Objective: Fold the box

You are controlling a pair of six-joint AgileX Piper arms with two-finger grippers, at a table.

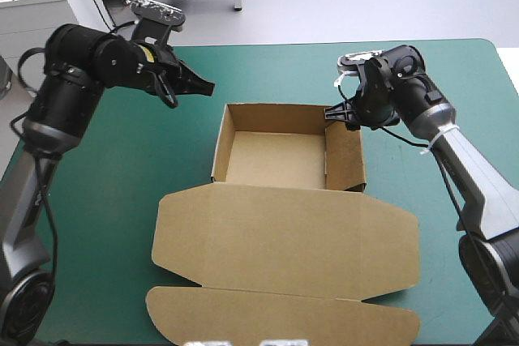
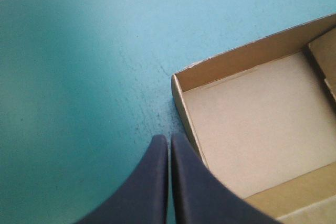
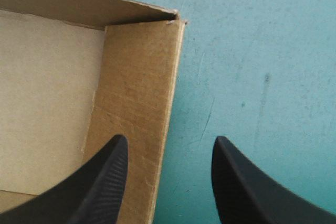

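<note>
Mid-bench on the teal-green cover: the box, one cut sheet of brown board, matte and faintly ribbed, paler along the cut edges. Far half formed into an open square tray with four straight upright walls. Near half laid flat as the lid, reaching toward the bench's near edge, with rounded corners and a long rounded flap along its front. Cover smooth, flecked with small dark scuffs.

Left claw pinched to a narrow slit, black fingers meeting in one pointed arch and gripping nothing. Tips just outside the tray's left wall near its far-left corner; no contact with the board.

Right claw about half open, curved fins apart, their inner faces finely ridged. Straddling the tray's right wall close to the far-right corner, with one finger over the inside of the wall and the other over bare cover outside it. Nothing clamped; contact with the wall unclear.
</note>
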